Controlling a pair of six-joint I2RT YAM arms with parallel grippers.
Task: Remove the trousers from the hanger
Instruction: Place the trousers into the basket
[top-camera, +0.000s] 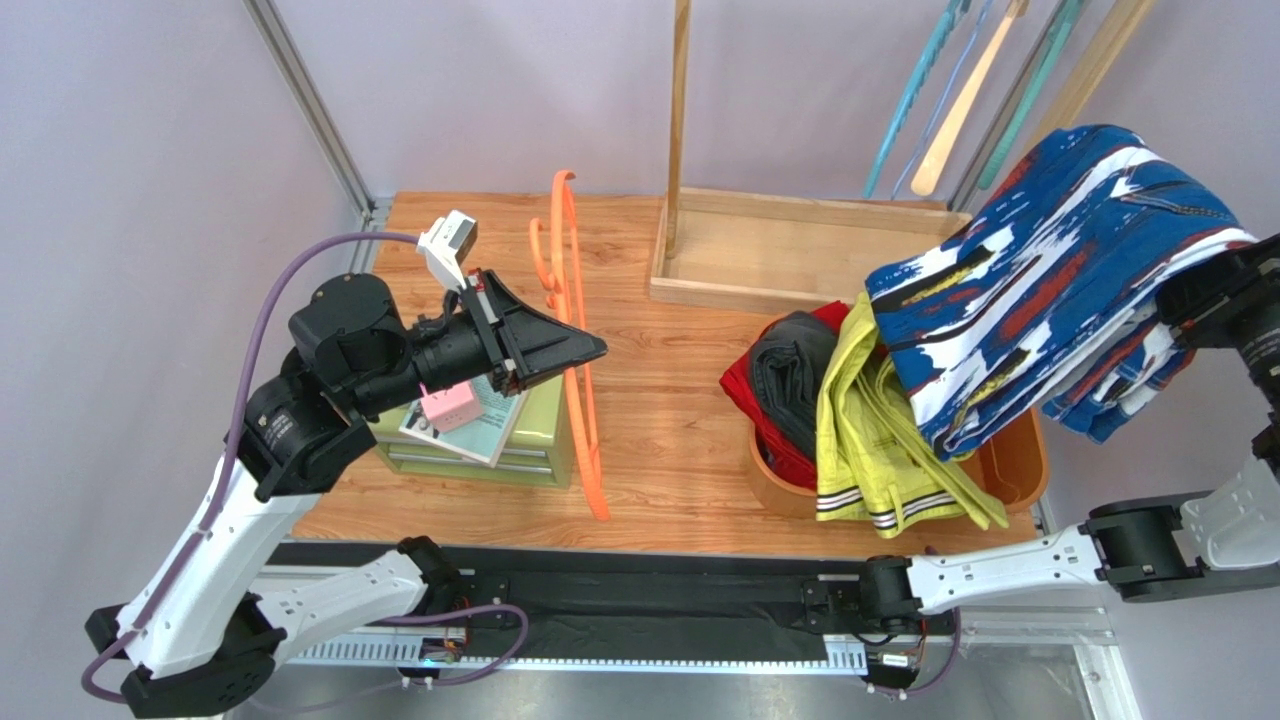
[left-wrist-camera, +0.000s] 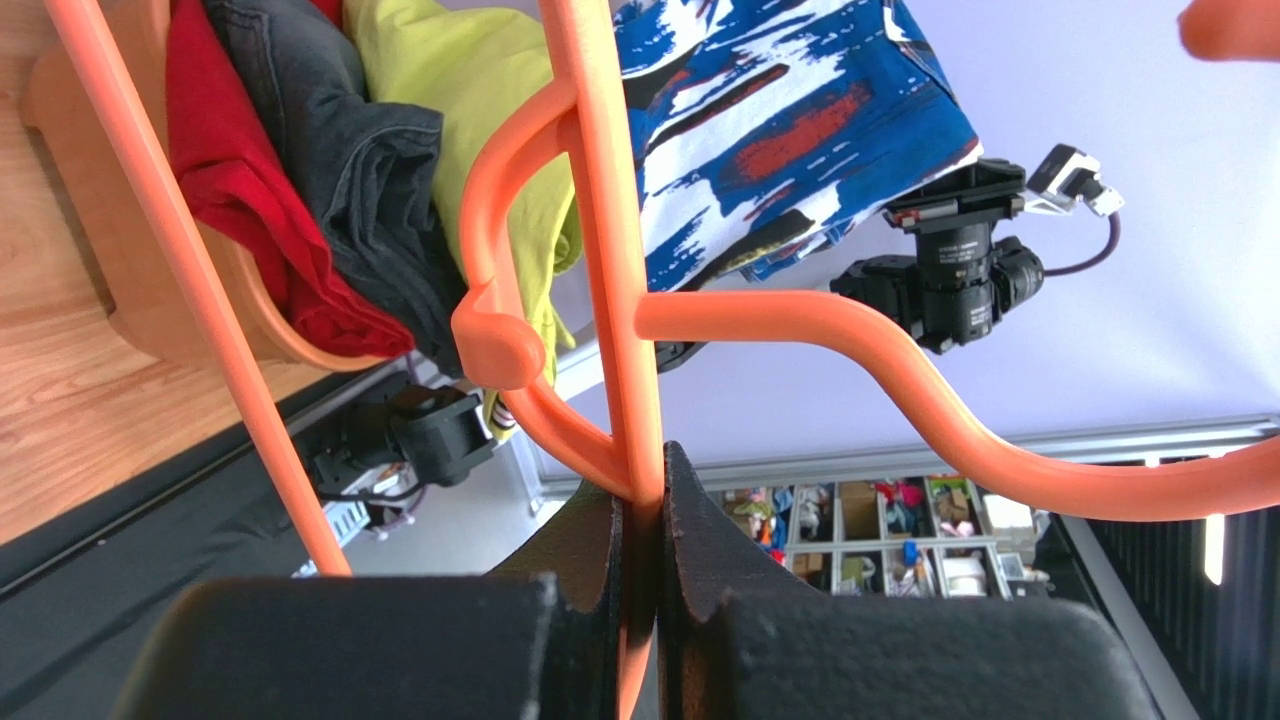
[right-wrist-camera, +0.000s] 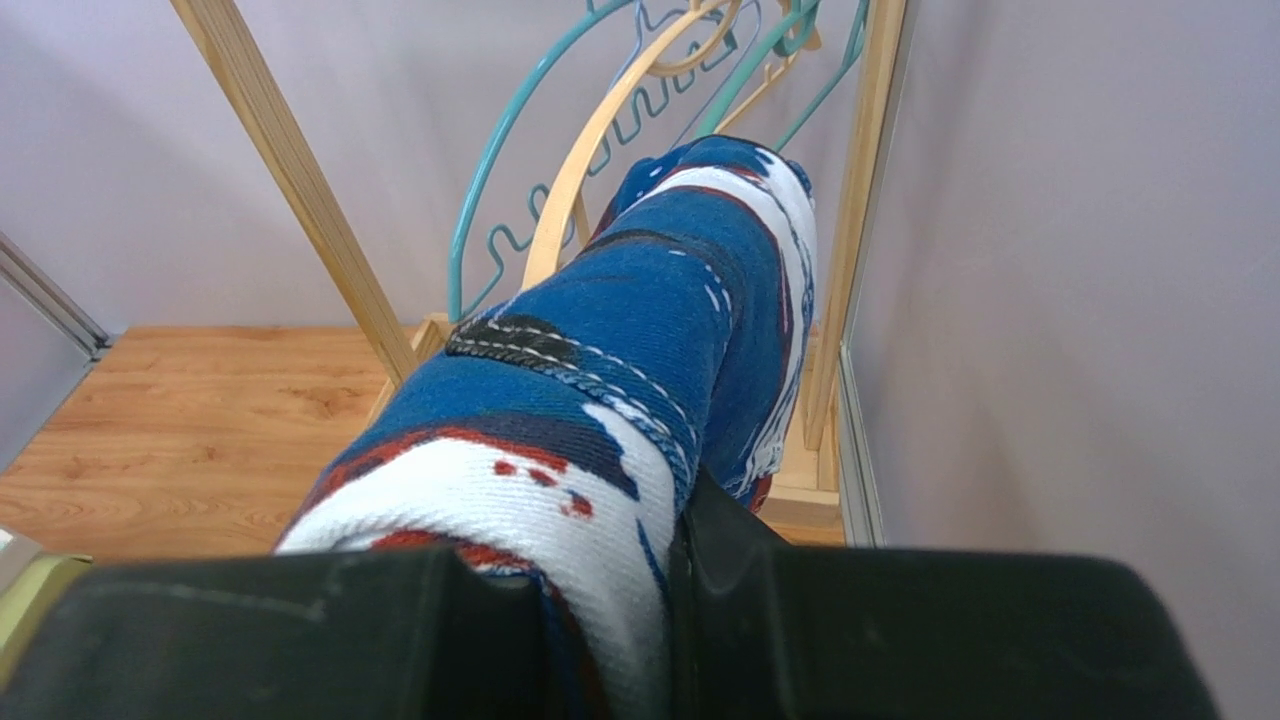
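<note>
Left end effector (left-wrist-camera: 643, 503) pinches orange hanger (left-wrist-camera: 607, 180); right (right-wrist-camera: 639, 570) clamps navy trousers (right-wrist-camera: 631, 375).

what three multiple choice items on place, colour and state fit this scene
1. Where are the red trousers? A in the brown basket B on a shelf C on the floor
2. What colour is the hanger in the left gripper? A teal B orange C black
3. The right gripper is: A open B shut on the blue patterned trousers C out of view
Answers: 1 A, beside the black trousers and yellow-green trousers; 2 B, the clamped rod is orange; 3 B, cloth clamped, held above the basket.
</note>
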